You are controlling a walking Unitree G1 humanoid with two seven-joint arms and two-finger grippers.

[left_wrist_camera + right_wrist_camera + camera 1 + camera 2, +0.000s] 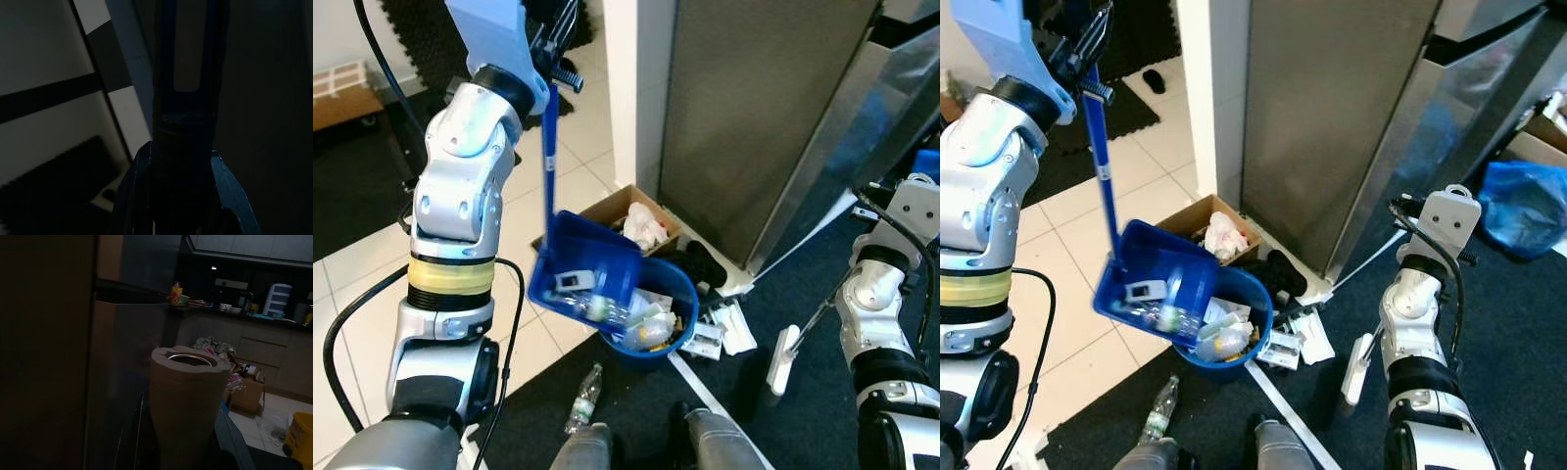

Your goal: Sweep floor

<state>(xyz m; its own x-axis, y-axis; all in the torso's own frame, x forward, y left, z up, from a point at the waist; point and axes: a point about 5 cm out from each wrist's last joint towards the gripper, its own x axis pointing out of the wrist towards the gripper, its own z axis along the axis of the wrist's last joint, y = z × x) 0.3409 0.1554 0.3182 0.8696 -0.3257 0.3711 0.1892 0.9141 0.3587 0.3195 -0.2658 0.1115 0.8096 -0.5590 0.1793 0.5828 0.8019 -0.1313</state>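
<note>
My left gripper (551, 51) is raised high and shut on the long handle (188, 73) of a blue dustpan (579, 266). The pan is tipped over a blue bin (677, 294), and bottles and scraps lie across pan and bin. In the left wrist view the handle runs between my dark fingers (132, 196). My right gripper (186, 440) is shut on the tan end of a broom handle (188, 391). The broom's white head (783, 358) rests on the dark mat beside my right arm (876, 294).
A cardboard box (610, 208) with crumpled paper stands behind the bin against a tall steel cabinet (764, 117). A plastic bottle (584, 397) and white litter (724, 328) lie on the floor by the bin. A blue bag (1528, 206) sits at right.
</note>
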